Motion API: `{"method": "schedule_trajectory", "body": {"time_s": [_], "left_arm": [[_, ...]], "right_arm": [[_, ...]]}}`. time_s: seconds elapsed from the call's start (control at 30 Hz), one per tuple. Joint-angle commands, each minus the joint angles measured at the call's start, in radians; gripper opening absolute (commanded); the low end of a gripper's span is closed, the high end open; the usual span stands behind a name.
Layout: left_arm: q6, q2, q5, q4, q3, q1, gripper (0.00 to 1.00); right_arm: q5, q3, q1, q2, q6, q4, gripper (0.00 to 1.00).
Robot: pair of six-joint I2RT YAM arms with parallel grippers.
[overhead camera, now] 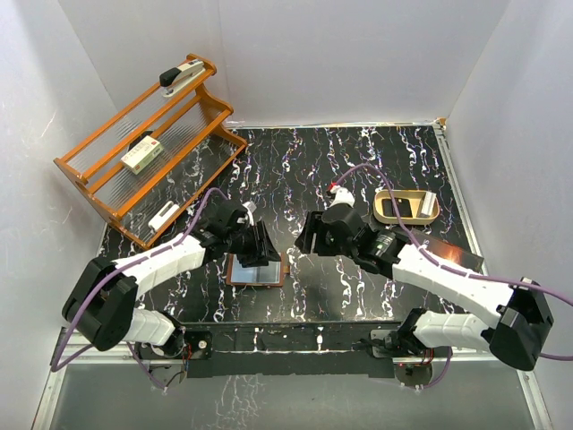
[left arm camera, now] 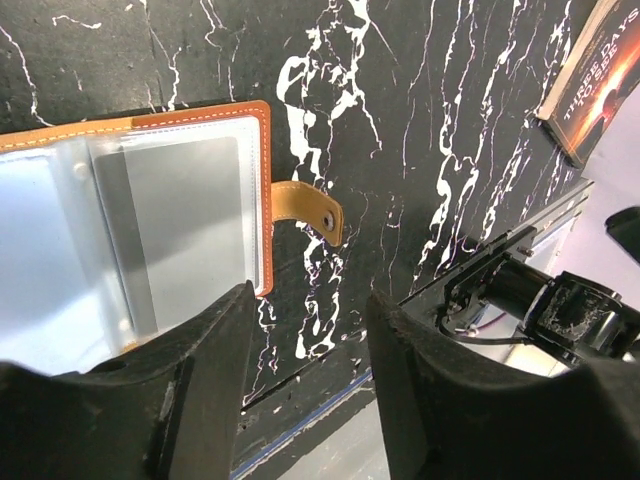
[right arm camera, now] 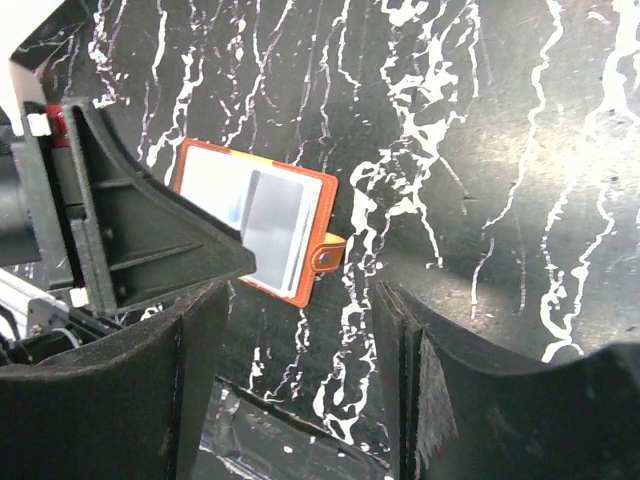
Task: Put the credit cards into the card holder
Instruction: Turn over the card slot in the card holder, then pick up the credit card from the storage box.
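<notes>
The card holder (overhead camera: 257,270) lies spread open on the desk (overhead camera: 358,161), at about 7 o'clock from the desk's middle and just ahead of the arm bases. The top view shows only a pale blue-grey inside framed in brown, and its far edge is covered by the left gripper (overhead camera: 260,244) hanging above it.

The left wrist view is closer. It shows clear plastic pockets with orange stitched edging, and a grey credit card (left arm camera: 185,225) sitting in the pocket nearest the snap tab (left arm camera: 310,208). The tab sticks out flat at 3 o'clock from the holder. The neighbouring pocket looks paler, and I cannot tell whether it holds a card. The left gripper's two fingers (left arm camera: 200,400) are spread wide with nothing between them.

From the right wrist view the holder sits at 10 o'clock, partly behind the black body of the left gripper. The right gripper (overhead camera: 303,237) is parted and empty too, over bare marbled desk at 3 o'clock from the holder.

Only the top view takes in the wooden rack (overhead camera: 134,143) at 10 o'clock, with a stapler (overhead camera: 182,73) and a white-and-green box (overhead camera: 141,154), and a tan curved tray (overhead camera: 406,206) at 2 o'clock. A lettered book (left arm camera: 590,80) shows at the upper right of the left wrist view.
</notes>
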Motion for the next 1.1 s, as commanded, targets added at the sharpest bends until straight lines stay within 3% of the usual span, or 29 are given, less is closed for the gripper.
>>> {"method": "schedule_trajectory", "body": {"time_s": [0.0, 0.2, 0.27, 0.57, 0.8, 1.07], "left_arm": [[-0.021, -0.042, -0.01, -0.003, -0.007, -0.004, 0.51], [0.037, -0.111, -0.115, -0.16, 0.074, -0.002, 0.81], [0.079, -0.113, -0.126, -0.244, 0.132, -0.002, 0.97], [0.239, -0.231, -0.194, -0.47, 0.255, -0.002, 0.99], [0.339, -0.251, -0.138, -0.516, 0.254, -0.002, 0.99], [0.413, -0.325, -0.229, -0.519, 0.181, -0.002, 0.99]], "right_arm": [[0.039, 0.04, -0.038, -0.013, -0.06, -0.026, 0.58], [0.093, 0.176, -0.162, 0.073, -0.185, -0.14, 0.59], [0.097, 0.235, -0.224, 0.115, -0.233, -0.18, 0.59], [0.228, 0.462, -0.49, 0.338, -0.357, -0.302, 0.63], [0.197, 0.488, -0.739, 0.431, -0.41, -0.303, 0.63], [0.245, 0.606, -0.834, 0.578, -0.448, -0.354, 0.63]]}}
